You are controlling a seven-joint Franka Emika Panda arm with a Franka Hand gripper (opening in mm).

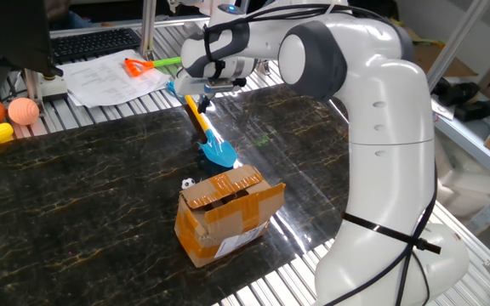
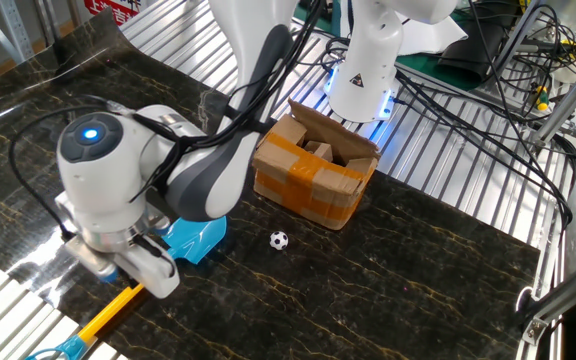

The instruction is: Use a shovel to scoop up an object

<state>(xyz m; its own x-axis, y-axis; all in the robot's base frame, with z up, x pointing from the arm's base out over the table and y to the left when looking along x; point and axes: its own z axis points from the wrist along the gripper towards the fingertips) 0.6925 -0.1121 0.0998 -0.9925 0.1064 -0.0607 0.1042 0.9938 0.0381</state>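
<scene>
Open cardboard box (image 2: pixel 313 172) — brown contents inside, ball (image 2: pixel 279 240) outside beside it

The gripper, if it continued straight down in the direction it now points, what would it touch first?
Most likely the blue-bladed toy shovel's yellow-orange shaft, directly under the gripper; below that lies the dark marble tabletop. Whether the fingers already touch the shaft is unclear.

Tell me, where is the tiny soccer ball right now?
The tiny white-and-black ball sits on the dark marble table, just in front of the brown cardboard box and beside the blue plastic shovel blade, apart from both.
</scene>
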